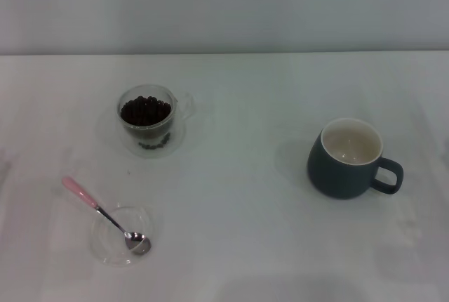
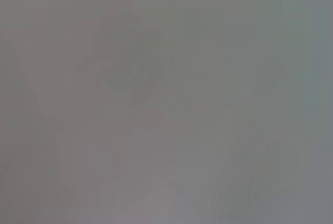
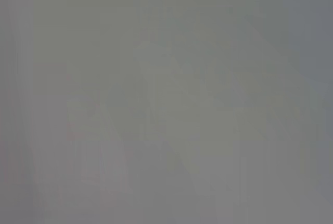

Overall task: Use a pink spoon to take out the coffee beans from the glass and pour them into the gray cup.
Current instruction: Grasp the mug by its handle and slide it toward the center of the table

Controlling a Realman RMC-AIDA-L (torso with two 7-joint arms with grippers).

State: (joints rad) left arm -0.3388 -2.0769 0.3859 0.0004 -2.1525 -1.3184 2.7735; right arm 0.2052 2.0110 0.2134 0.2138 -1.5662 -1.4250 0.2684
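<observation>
From the head view, no arm is in the shot at all, so neither end effector shows and I cannot tell how either one stands or whether it holds anything. On the white surface (image 1: 238, 246) the spoon (image 1: 105, 214) lies at the near left, its silver bowl resting inside a shallow clear dish (image 1: 121, 235) and its pink handle sticking out over the rim, away and to the left. So its long axis runs diagonally, handle far-left, bowl near-right. The glass (image 1: 147, 116) stands farther back on the left, heaped with beans (image 1: 145, 110). The cup (image 1: 347, 158) sits well apart on the right, handle turned outward to the right, white inside bare.

Left wrist view: a flat grey blur, nothing to make out. Right wrist view: the same, nothing readable.

My read: nothing has begun yet, and since spoon and glass are both on the left, the left arm looks the nearer one for the pick-up, taking the handle.
</observation>
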